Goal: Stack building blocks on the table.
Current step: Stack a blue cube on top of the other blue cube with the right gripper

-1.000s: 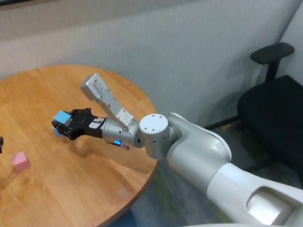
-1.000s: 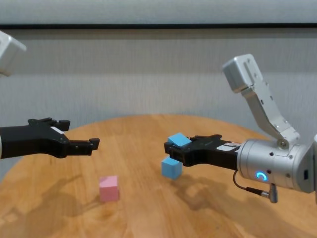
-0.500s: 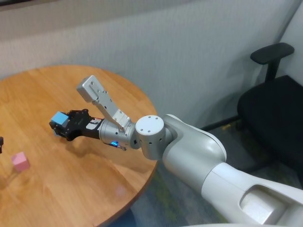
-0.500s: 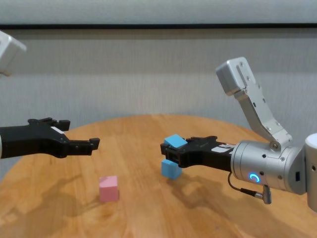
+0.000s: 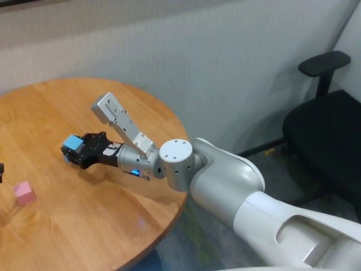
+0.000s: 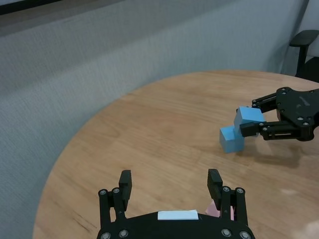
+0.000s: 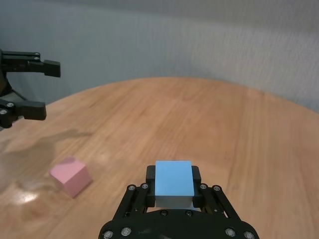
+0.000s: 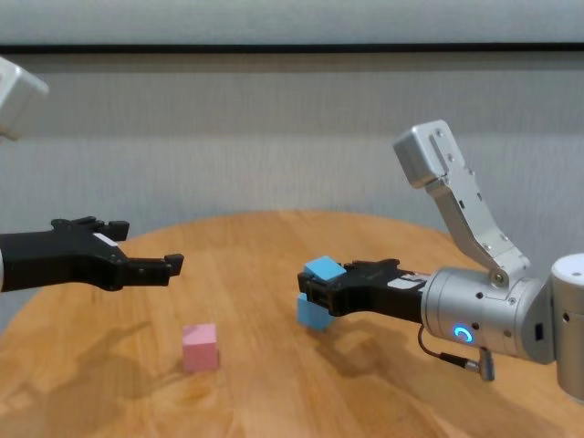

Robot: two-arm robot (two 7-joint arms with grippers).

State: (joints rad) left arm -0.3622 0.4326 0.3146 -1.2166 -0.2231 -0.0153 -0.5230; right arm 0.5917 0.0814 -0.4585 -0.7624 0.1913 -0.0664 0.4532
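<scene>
A round wood-plank desk stands before a grey wall, a black chair beside it. The right end effector pinches a blue block just above a second blue block. The left wrist view shows the left end effector spread wide, the pink block beneath it.

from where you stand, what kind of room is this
Probably an office or lab corner. A black office chair stands beside a round wooden table, a plain grey wall runs behind it, and the floor looks like grey carpet.
</scene>
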